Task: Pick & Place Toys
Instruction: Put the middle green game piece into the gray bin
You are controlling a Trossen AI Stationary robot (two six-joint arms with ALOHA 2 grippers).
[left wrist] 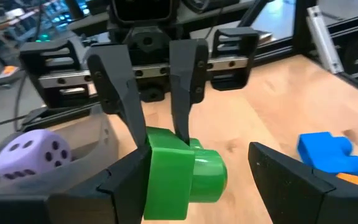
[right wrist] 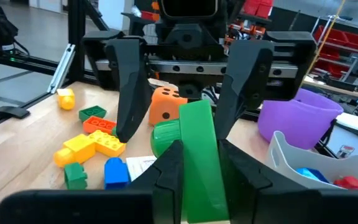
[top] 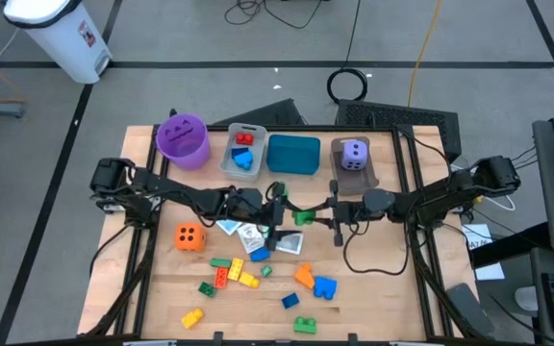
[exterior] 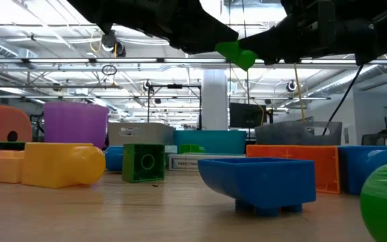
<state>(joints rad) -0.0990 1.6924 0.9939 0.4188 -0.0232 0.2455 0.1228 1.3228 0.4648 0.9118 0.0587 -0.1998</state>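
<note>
The right hand [right wrist: 194, 171] is clenching a green brick [right wrist: 194, 149] above the table [top: 373, 279], while the released left hand [left wrist: 197, 180] is apparently straddling it.

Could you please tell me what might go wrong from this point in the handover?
1. Only the right gripper clamps the green plastic brick in mid-air; releasing before the open left gripper closes would likely drop it.
2. The brick sits against one left finger, with a gap to the other, so closing may twist it.
3. The fingers interleave closely and could clash.
</note>
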